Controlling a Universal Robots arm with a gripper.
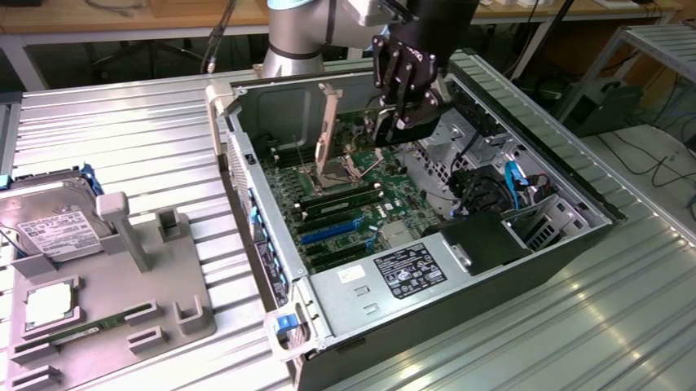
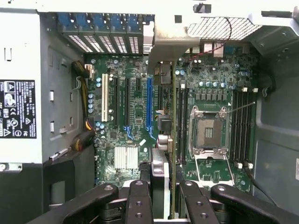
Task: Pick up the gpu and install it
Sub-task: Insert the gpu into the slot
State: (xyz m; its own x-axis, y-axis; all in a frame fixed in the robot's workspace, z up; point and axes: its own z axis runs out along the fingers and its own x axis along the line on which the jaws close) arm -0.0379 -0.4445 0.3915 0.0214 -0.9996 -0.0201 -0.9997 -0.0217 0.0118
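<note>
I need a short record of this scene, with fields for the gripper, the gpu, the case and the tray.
gripper: shut on the gpu
gpu: upright on edge over the motherboard; seating unclear
case: open, lying on its side
tray: on the exterior view's left of the case, holding a hard drive

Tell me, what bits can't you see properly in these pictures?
- gpu face: the wrist view sees it edge-on; in the exterior view the claw covers most of it.
- Slot under the gpu: hidden by the card itself, wrist view.
- Power supply label writing: too small, exterior view.
- Hard drive: cut off by the exterior view's left edge, partly behind the grey holder.
</note>
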